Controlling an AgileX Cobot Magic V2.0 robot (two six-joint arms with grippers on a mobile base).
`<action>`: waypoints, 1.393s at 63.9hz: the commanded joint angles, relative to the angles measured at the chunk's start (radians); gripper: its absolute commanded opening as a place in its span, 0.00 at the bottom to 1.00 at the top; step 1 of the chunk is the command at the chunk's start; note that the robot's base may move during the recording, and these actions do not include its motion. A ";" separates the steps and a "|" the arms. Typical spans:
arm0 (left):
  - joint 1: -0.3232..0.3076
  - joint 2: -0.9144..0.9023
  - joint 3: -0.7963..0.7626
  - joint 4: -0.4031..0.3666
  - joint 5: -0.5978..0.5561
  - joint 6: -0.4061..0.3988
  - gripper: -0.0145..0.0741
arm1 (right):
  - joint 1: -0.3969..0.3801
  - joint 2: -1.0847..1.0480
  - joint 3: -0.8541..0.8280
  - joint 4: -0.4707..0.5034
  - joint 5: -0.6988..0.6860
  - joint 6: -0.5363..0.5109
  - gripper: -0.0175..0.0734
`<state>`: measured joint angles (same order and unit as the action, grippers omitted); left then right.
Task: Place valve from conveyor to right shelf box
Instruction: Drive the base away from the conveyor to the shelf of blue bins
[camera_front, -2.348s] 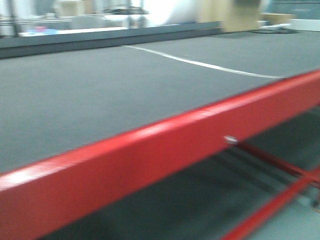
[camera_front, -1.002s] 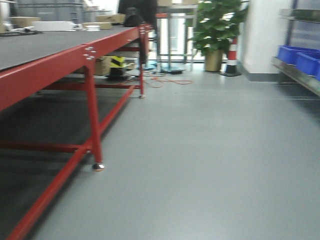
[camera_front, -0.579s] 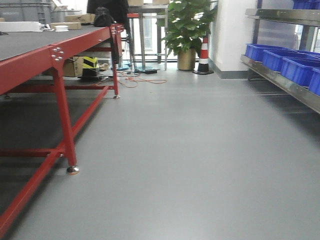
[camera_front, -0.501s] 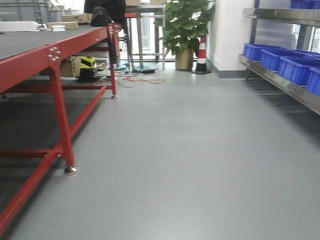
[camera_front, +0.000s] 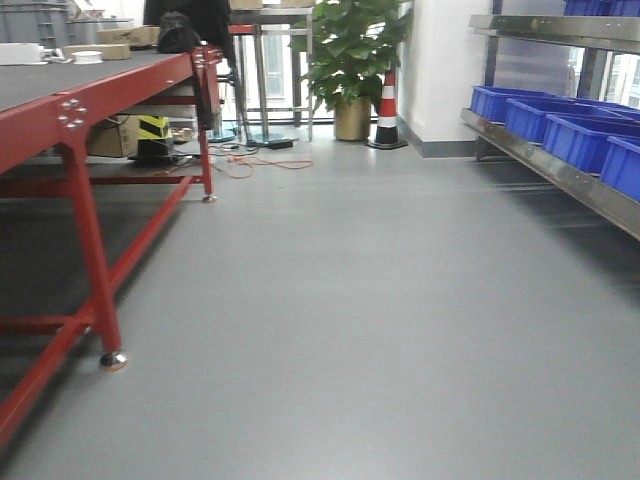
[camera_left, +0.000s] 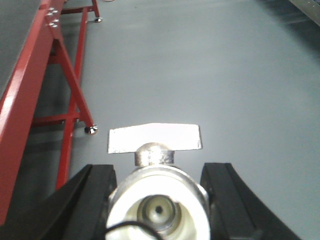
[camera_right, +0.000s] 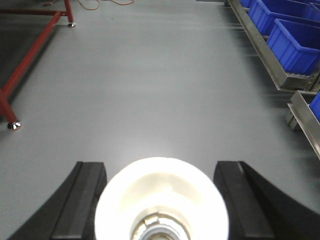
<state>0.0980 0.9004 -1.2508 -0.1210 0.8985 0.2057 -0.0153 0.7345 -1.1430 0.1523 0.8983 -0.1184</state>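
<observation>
The left pincer (camera_left: 160, 166) is closed narrow on the valve (camera_left: 157, 202), its black fingers (camera_left: 95, 195) pressed to either side of the pale body. The valve's flat metal handle (camera_left: 155, 138) sticks out ahead of the tips over grey floor (camera_left: 200, 60), with the red table (camera_left: 22, 95) off to the left. The right pincer (camera_right: 160, 165) grips a round white part (camera_right: 160, 200) between its fingers, and the blue boxes (camera_right: 295, 40) on the shelf (camera_right: 260, 47) lie ahead to its right, well apart.
</observation>
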 joint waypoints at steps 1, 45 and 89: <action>-0.005 -0.008 -0.007 -0.011 -0.053 -0.008 0.04 | 0.000 -0.007 -0.005 -0.007 -0.069 -0.003 0.02; -0.005 -0.008 -0.007 -0.011 -0.053 -0.008 0.04 | 0.000 -0.007 -0.005 -0.007 -0.069 -0.003 0.02; -0.005 -0.008 -0.007 -0.011 -0.053 -0.008 0.04 | 0.000 -0.007 -0.005 -0.007 -0.069 -0.003 0.02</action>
<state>0.0980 0.9004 -1.2508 -0.1210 0.8985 0.2057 -0.0153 0.7329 -1.1430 0.1523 0.8983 -0.1184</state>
